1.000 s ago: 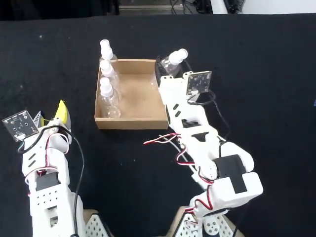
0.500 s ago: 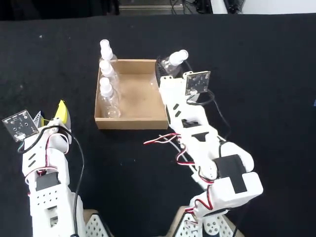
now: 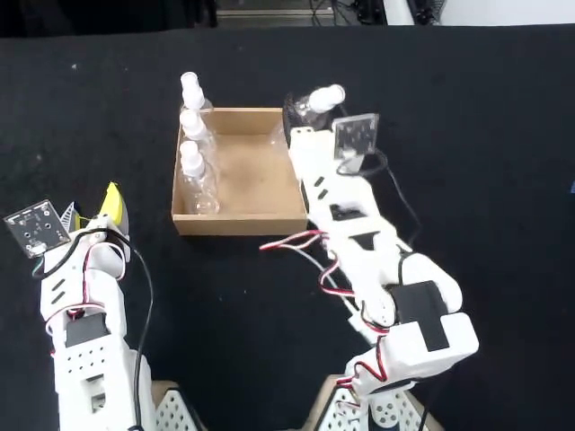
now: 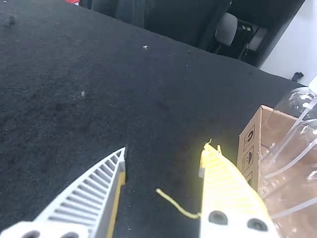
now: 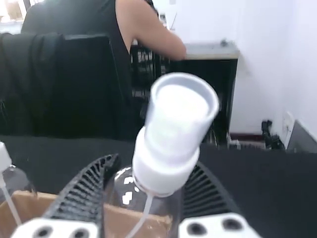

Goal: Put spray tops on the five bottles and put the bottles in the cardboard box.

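Holding a bottle (image 3: 318,101) tight, the right claw (image 3: 299,115) leans it at the box (image 3: 241,222) rim to go in; the left claw (image 4: 163,151) sits open, empty.

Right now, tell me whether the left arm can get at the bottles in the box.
Probably yes: the open left claw sits beside the cardboard box, nothing between, bottles against that wall.

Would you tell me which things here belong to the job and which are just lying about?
Job: box; three capped bottles along its wall; fourth bottle, in the right gripper.
Lying about: table; chair behind it.
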Controlling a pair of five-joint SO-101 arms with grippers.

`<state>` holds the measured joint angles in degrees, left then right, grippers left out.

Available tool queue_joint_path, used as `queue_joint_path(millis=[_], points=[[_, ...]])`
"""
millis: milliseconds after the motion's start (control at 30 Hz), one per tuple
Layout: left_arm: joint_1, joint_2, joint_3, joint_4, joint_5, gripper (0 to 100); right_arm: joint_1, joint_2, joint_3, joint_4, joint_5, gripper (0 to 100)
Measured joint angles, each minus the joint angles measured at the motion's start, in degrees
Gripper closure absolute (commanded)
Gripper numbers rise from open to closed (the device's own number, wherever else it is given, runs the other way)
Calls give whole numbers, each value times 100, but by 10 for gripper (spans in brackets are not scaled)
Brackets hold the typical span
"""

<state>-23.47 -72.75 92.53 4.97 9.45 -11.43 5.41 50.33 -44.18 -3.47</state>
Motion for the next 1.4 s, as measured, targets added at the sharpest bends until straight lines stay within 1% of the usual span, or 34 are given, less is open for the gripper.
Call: queue_joint_path(millis=[100, 233, 333, 500, 600, 767, 1400], points=[[0, 0, 0, 0, 0, 777, 0, 0, -255, 615, 9, 978], [0, 0, 0, 0, 0, 777, -26, 0, -413, 721, 44, 978], [0, 0, 0, 0, 0, 777, 9, 0, -431, 738, 53, 978], [0, 0, 0, 0, 0, 777, 0, 176, -448, 721, 378, 978], [0, 0, 0, 0, 0, 777, 9, 334, -563, 668, 422, 978], [0, 0, 0, 0, 0, 777, 0, 404, -580, 484, 440, 978], [0, 0, 0, 0, 0, 777, -9, 404, -580, 457, 440, 973]])
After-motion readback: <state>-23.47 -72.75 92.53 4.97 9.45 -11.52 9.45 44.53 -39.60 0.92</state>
